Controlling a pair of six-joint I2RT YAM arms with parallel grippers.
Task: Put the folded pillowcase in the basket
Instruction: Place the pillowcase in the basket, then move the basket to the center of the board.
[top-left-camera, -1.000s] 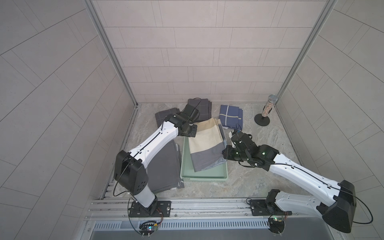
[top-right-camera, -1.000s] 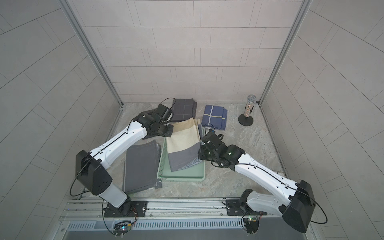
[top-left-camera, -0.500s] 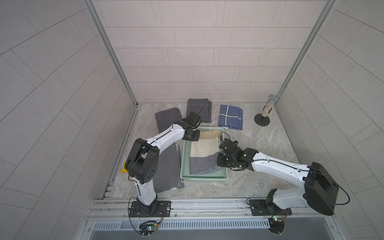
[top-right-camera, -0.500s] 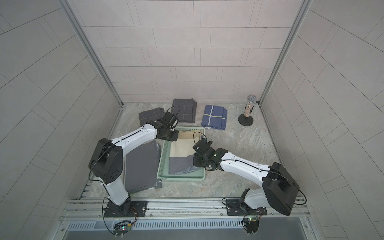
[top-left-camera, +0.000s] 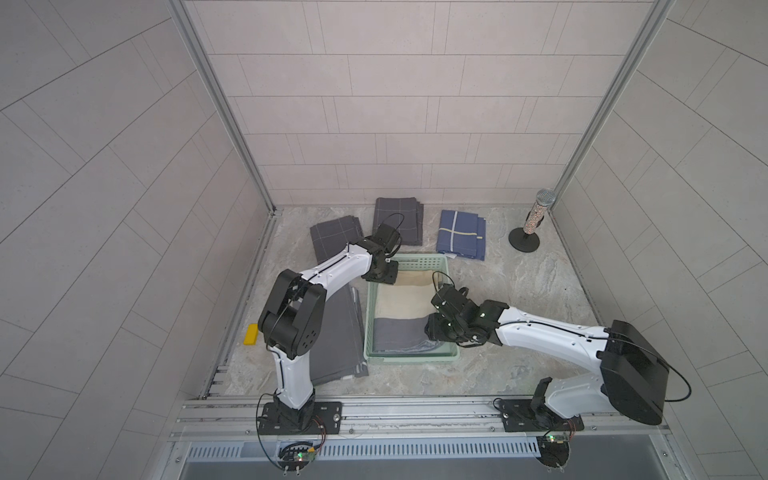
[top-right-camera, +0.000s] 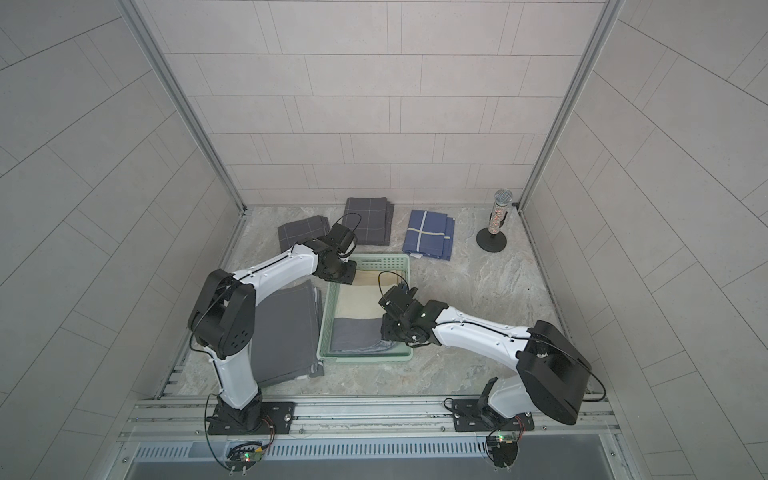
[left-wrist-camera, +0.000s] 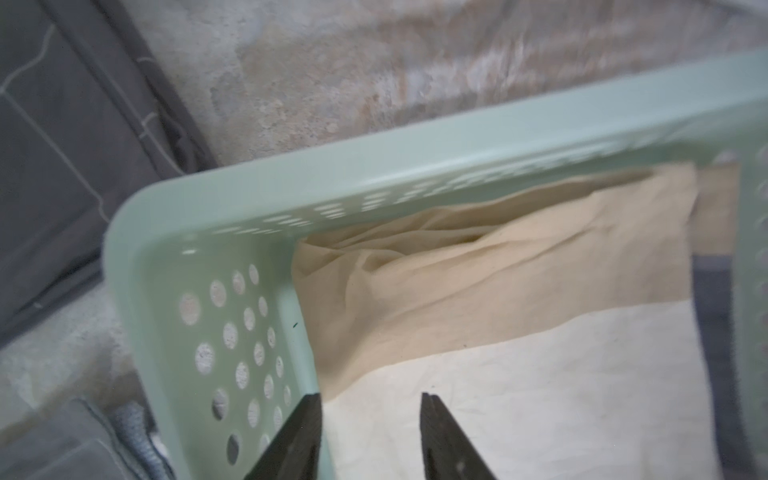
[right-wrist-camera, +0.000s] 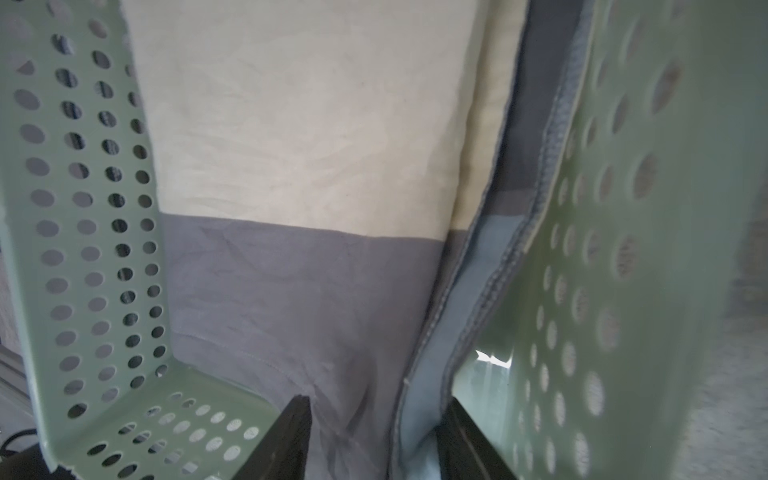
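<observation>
the pillowcase (top-left-camera: 405, 297), cream and grey, lies flat inside the basket (top-left-camera: 419, 262). the left gripper (left-wrist-camera: 370, 419) hangs over its cream end by a basket corner, jaws apart and empty. the right gripper (right-wrist-camera: 374, 428) is at the grey end, jaws wide, the hem lying loose between them.

We counted one basket (top-left-camera: 411, 358), one pillowcase (top-left-camera: 405, 299) and four other folded cloths (top-left-camera: 460, 230). We saw two arms (top-left-camera: 336, 268), one yellow block (top-left-camera: 250, 334) and one stand (top-left-camera: 524, 241).
</observation>
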